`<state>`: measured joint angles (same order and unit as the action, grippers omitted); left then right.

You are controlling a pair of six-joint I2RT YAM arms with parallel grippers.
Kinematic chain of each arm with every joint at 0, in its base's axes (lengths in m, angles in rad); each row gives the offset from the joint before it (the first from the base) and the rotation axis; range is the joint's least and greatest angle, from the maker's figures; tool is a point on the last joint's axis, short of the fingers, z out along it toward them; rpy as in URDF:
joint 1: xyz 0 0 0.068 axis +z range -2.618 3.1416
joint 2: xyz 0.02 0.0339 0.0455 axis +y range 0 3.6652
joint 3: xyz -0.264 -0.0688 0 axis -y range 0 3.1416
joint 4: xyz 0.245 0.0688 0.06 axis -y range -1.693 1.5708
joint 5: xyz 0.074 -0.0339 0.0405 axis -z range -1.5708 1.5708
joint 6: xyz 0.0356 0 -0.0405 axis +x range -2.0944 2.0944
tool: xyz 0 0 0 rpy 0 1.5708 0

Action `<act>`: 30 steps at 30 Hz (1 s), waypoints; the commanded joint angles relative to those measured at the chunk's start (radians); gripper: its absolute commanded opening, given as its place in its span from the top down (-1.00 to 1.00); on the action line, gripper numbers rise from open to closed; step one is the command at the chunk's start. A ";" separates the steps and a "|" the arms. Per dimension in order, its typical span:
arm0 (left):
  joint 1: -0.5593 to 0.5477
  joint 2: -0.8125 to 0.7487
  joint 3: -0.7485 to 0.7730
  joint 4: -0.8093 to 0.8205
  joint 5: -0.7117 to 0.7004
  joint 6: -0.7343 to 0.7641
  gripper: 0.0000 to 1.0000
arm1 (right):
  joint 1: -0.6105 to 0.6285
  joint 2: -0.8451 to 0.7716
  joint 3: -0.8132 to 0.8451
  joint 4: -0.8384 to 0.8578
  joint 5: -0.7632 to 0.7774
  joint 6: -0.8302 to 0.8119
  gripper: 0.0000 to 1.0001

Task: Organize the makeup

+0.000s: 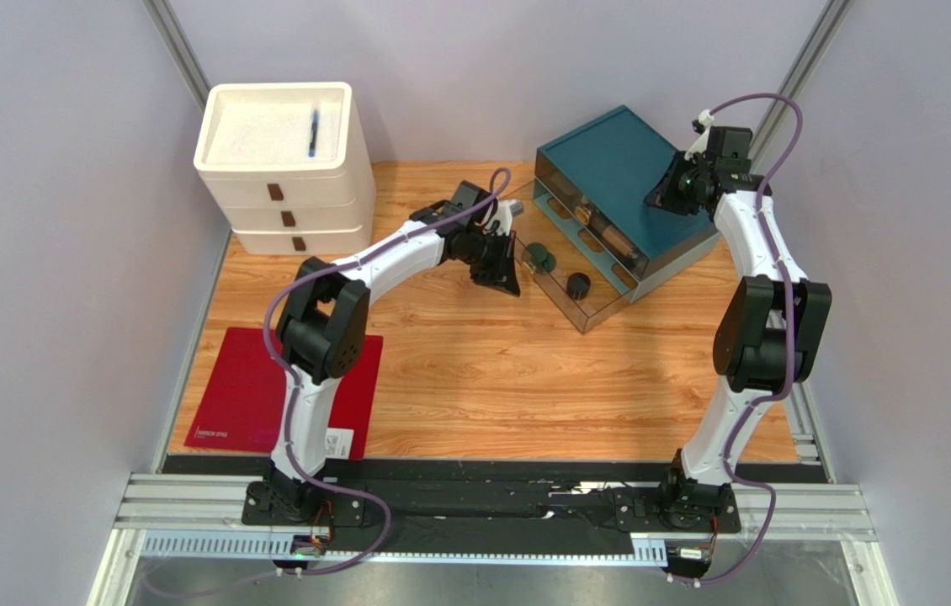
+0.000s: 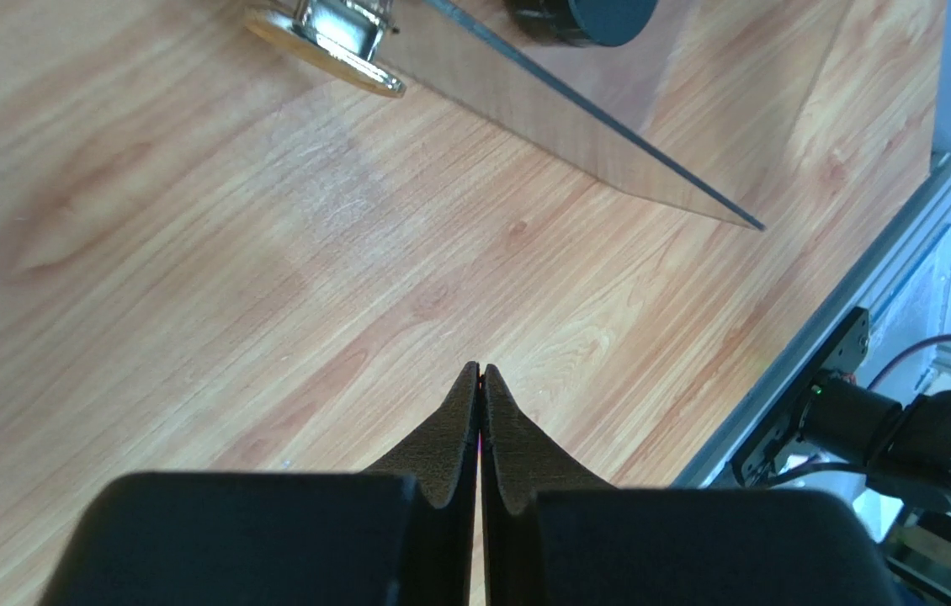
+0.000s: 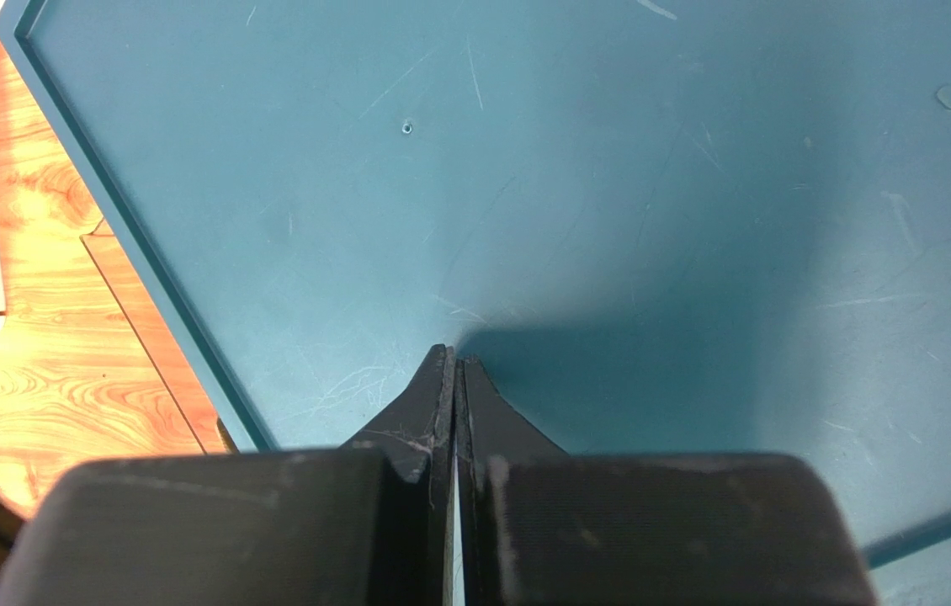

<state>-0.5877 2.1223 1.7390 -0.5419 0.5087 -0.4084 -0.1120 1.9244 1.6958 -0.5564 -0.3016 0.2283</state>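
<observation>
Bench (image 1: 506, 379), wood grain, carries everything. Red mat (image 1: 228, 392) lies flat at its near-left corner. White drawer stack (image 1: 285, 164) stands far left, a blue pen (image 1: 314, 130) on its top. Teal cabinet (image 1: 607, 164) sits far right, turned at an angle.

Clear drawer (image 1: 586, 323) is pulled out of the cabinet's front. Its long axis runs diagonally, from far-left to near-right.

Right tool (image 3: 453, 354) is pinched together with nothing in it, low over the cabinet's flat top. Whether it touches the top I cannot tell.

Left tool (image 2: 481, 373) is also pressed together tip to tip, gripping nothing. It sits above bare bench just beside the drawer's left wall.

Makeup in sight is in the drawer: dark-green discs (image 1: 541, 259) toward the middle, and a black jar (image 1: 578, 284) nearer the open end. A gold-rimmed piece (image 2: 329, 51) shows at the top of my left wrist view; I cannot tell if it lies inside the wall or just outside it.

Key relation: the makeup lies ahead of my left tool, past the fingertips and across the clear wall. My left arm is plainly the nearer one. Judgement: the left tool would have to spread before reaching over that wall, and the thin wall edge is the snag risk.
</observation>
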 commanded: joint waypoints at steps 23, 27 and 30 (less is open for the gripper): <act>-0.090 0.507 0.479 0.462 0.021 -0.879 1.00 | 0.009 0.117 -0.090 -0.313 0.056 -0.040 1.00; -0.113 0.611 0.602 0.571 -0.009 -1.015 1.00 | 0.009 0.116 -0.094 -0.312 0.053 -0.037 1.00; -0.115 0.666 0.700 0.577 -0.012 -1.066 1.00 | 0.009 0.116 -0.096 -0.310 0.053 -0.038 1.00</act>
<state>-0.6895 2.7518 2.3127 -0.0910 0.5117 -1.3121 -0.1120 1.9247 1.6997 -0.5575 -0.3035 0.2283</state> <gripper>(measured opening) 0.000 0.004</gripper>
